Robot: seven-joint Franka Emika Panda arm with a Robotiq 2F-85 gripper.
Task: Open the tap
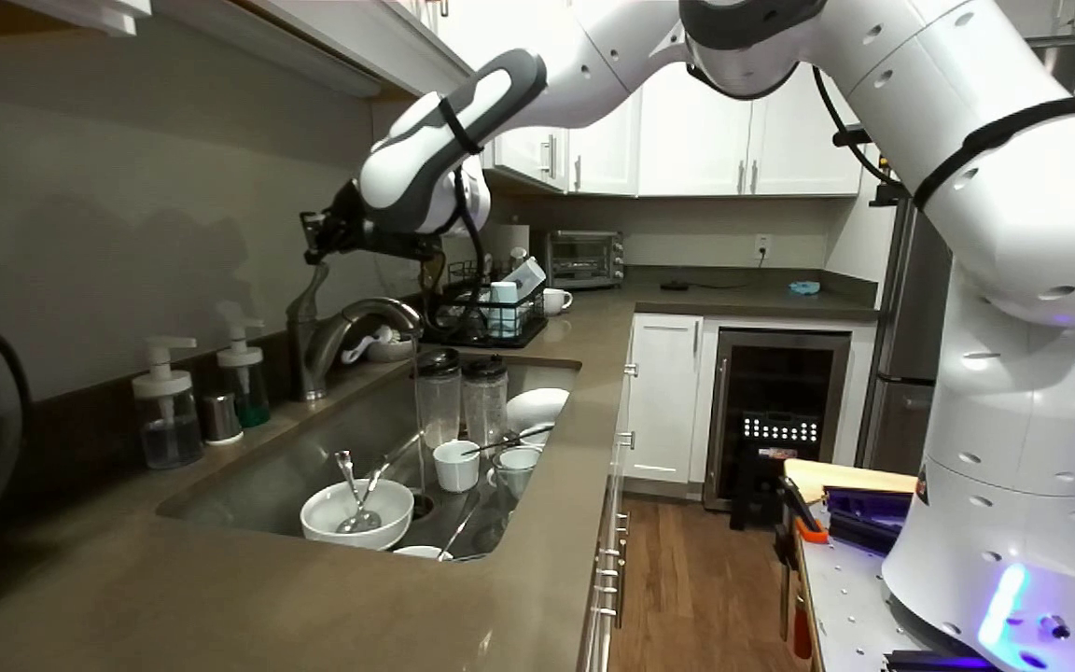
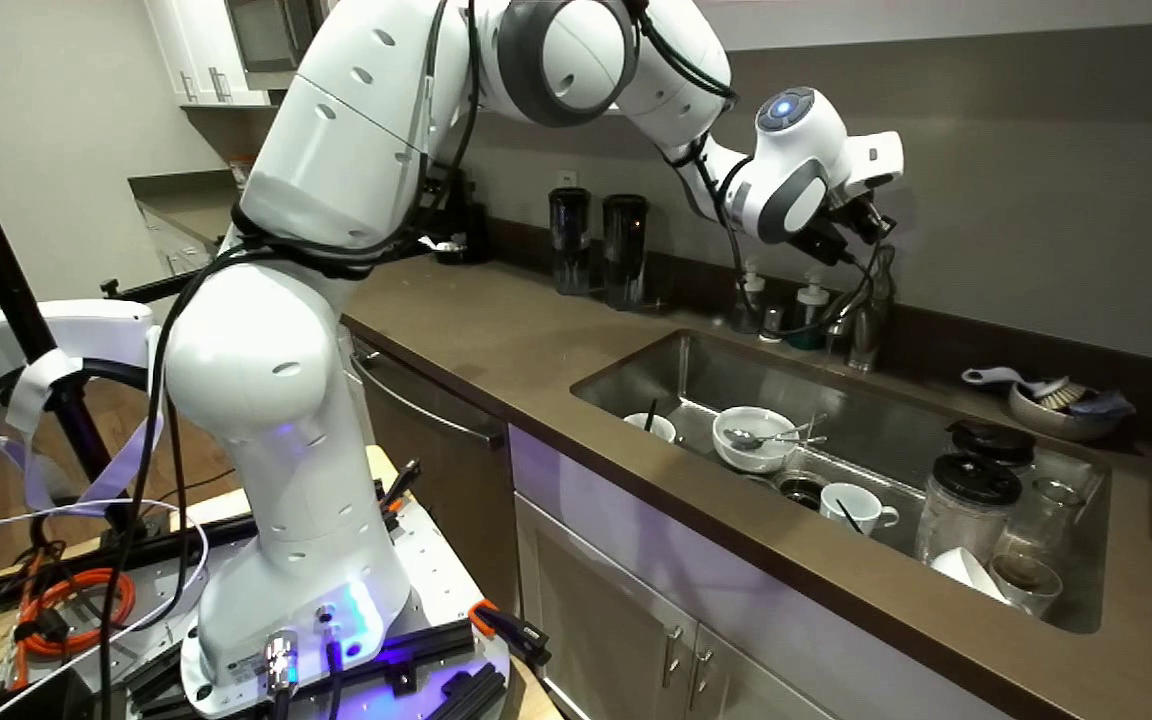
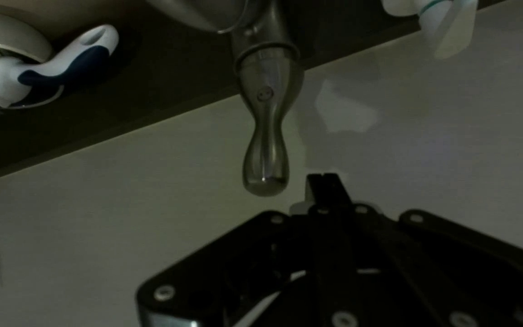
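Note:
The chrome tap point(image 1: 312, 350) stands behind the sink, its curved spout point(image 1: 360, 317) reaching over the basin. Its upright lever handle point(image 3: 267, 150) hangs in the middle of the wrist view, rounded end downward there. My gripper point(image 3: 323, 175) is shut, its fingertips together with nothing between them. In the wrist view it sits just right of the handle's end, with a gap showing. In both exterior views the gripper point(image 2: 878, 228) is at the handle's top and partly overlaps it, so contact cannot be judged. A faint vertical line shows below the spout; whether it is water I cannot tell.
Two soap dispensers point(image 1: 164, 411) flank a small metal cup beside the tap. The sink point(image 2: 836, 400) holds a white bowl point(image 2: 754, 440), mugs and lidded jars point(image 2: 971, 505). A brush in a bowl point(image 2: 1066, 410) lies on the tap's other side. A wall stands close behind.

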